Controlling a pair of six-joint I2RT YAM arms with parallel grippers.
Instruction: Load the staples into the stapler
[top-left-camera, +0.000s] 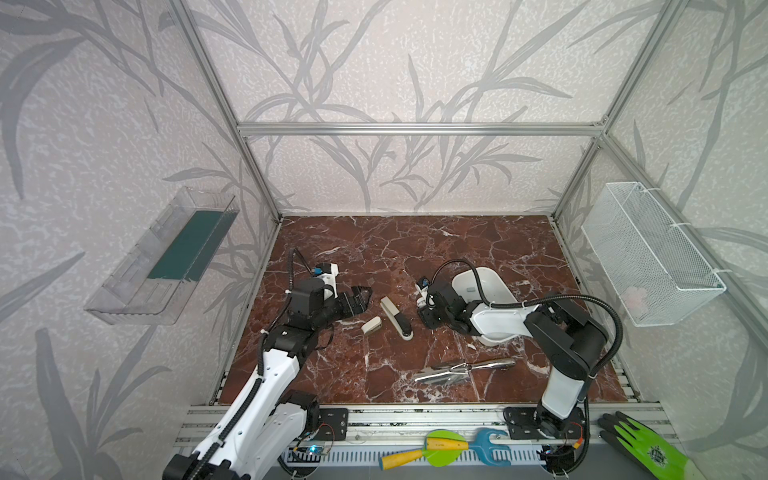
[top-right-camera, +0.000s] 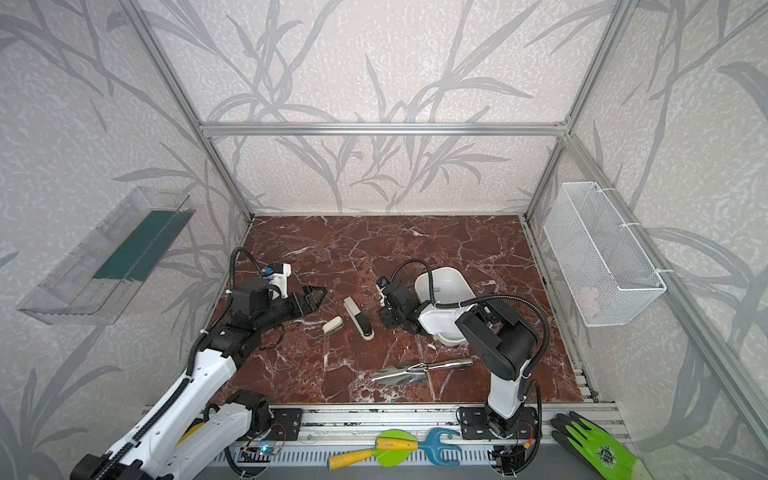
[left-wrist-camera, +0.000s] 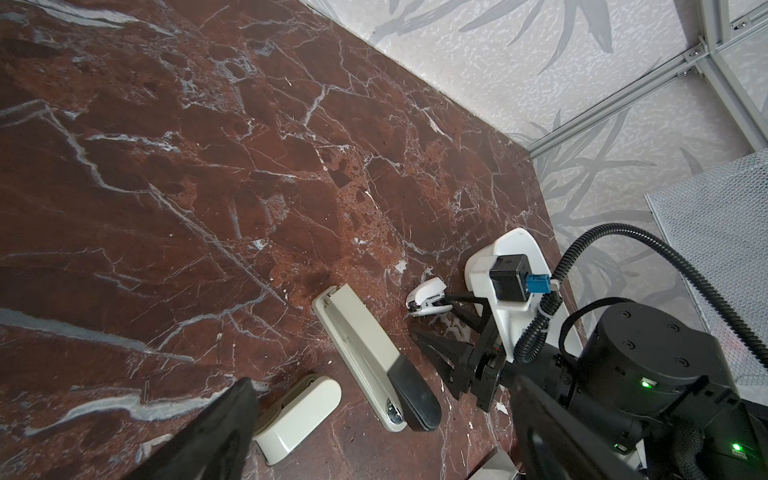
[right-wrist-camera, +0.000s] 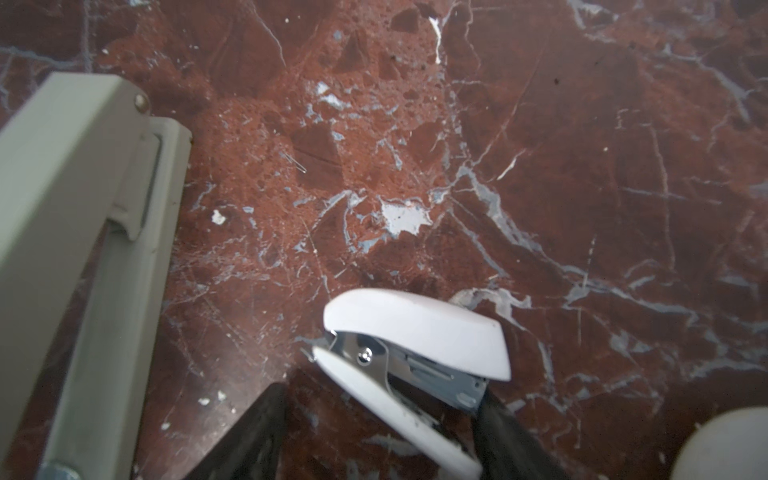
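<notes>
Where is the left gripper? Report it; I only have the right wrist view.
Observer: The left gripper is open and empty, to the left of the long beige stapler in both top views.
Operator: Name anything else lying near that stapler.
Observer: A short beige stapler-like piece lies on the table just beside it, not touching it, on the left gripper's side.

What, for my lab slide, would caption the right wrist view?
Right gripper with open jaws straddles a small white stapler on red marble, beside a grey stapler.
</notes>
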